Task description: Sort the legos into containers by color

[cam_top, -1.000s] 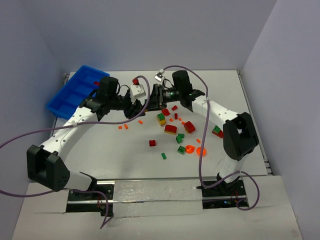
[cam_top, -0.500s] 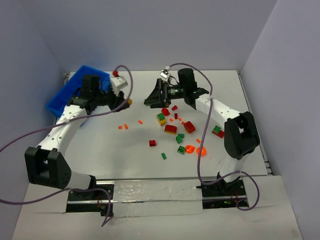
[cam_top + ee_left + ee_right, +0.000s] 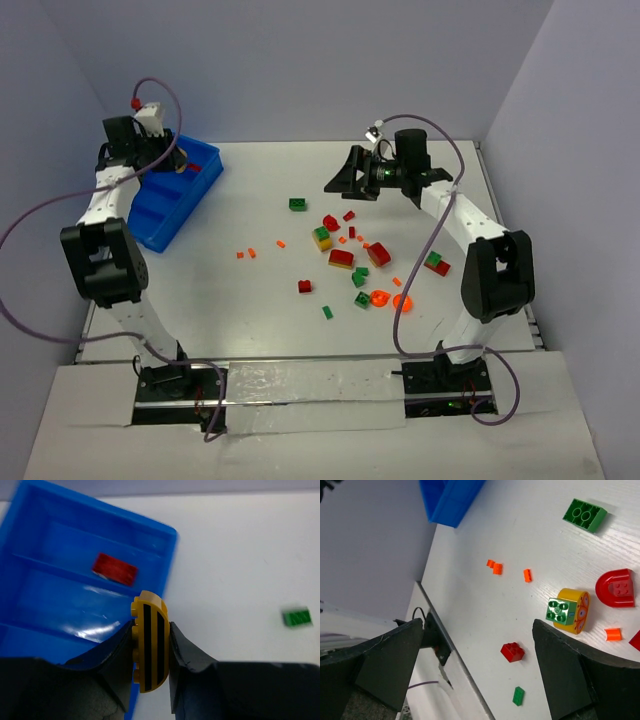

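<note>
My left gripper is shut on a yellow rounded lego with two black stripes, held over the far end of the blue container. One red brick lies in a compartment. From above, the left gripper hangs at the bin's far end. My right gripper is open and holds nothing, above the table's far middle. Below it lie a green brick, a yellow cylinder with a green brick on top, a red arch and a small red brick.
More red, green and orange legos are scattered right of centre, with two translucent orange rounded pieces. Tiny orange bits lie mid-table. A lone green brick sits between the two grippers. Walls close in at the back and both sides.
The left arm swung from the table's middle to the bin with the yellow piece in its jaws. The right gripper opened and drew back to the right. A green brick now shows mid-table.
</note>
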You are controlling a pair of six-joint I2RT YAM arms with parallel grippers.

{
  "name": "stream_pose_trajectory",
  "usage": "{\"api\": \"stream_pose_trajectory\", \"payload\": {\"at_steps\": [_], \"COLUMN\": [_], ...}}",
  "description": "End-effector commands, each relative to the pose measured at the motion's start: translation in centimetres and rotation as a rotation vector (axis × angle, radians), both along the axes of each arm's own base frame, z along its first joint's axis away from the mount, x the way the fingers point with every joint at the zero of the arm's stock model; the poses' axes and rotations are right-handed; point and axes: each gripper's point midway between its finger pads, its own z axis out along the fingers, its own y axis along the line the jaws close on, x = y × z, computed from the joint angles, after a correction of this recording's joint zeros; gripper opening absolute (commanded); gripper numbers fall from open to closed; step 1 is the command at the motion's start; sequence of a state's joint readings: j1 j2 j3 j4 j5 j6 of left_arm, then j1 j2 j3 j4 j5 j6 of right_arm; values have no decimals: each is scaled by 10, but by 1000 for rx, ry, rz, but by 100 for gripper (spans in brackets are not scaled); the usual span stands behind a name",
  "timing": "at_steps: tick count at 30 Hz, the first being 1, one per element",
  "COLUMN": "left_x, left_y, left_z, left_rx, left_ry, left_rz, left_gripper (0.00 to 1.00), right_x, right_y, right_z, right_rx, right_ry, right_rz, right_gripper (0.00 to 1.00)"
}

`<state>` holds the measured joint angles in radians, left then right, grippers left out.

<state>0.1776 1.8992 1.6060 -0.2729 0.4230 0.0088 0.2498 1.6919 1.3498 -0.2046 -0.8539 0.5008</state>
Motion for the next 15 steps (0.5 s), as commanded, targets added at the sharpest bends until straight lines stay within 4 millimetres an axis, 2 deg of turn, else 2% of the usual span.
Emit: {"api": "stream_pose_trajectory", "payload": {"at_steps": [1, 3, 6, 13, 15], "left_x": [60, 75, 85, 82, 80], "left_y": [39, 52, 67, 79, 79], "left_z": [19, 7, -10, -38, -47], "left_rx": [-45, -59, -49, -38, -37], "left_ry": [-78, -62, -56, -31, -15], "left_rz": [295, 380, 467, 555, 560], "left_gripper": [0, 0, 0, 0, 6], "right_x": [1, 2, 3, 8, 9], "right_y": [-6, -7, -8, -5, -4], "right_z": [38, 37, 35, 29, 29], "right_rx": [-46, -56, -65, -63, -60], "right_ry": [-162, -163, -165, -141, -139], "right_rz": [-10, -16, -16, -9, -5], "right_gripper": [97, 98, 98, 98, 98]}}
